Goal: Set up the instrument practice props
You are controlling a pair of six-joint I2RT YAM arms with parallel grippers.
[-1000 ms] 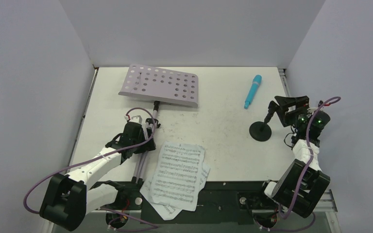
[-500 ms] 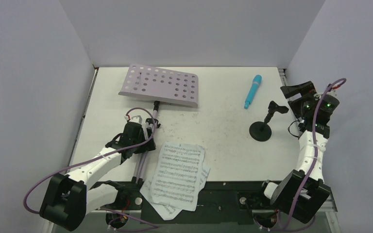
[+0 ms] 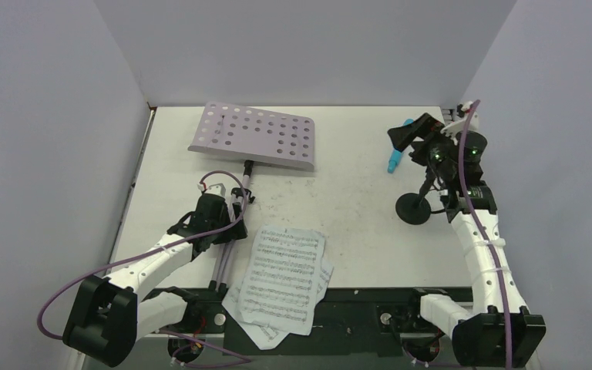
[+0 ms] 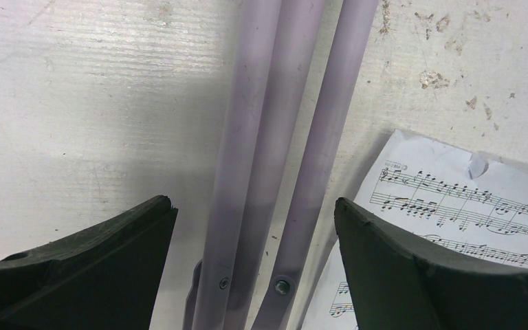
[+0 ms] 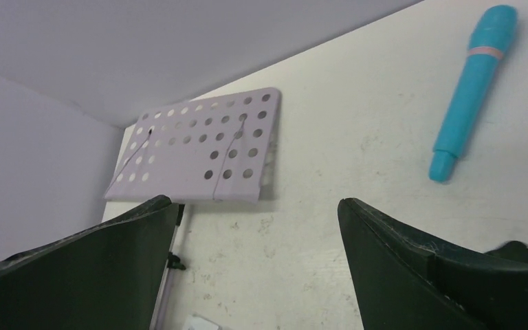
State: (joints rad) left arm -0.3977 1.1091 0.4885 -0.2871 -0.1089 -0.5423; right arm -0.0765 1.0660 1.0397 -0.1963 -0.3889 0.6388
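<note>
From above, the right gripper [image 3: 408,142] covers the middle of the microphone [image 3: 392,163], far right of the music stand [image 3: 256,136]. The clip of the mic stand [image 3: 414,208] is lost behind that wrist. The music stand's legs are partly hidden under the left gripper [image 3: 235,202]. The left wrist view crops the sheet music [image 4: 454,199].

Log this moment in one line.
left pincer open, straddling music stand legs | right pincer open, empty | microphone lying loose | mic stand upright | sheet music flat
</note>
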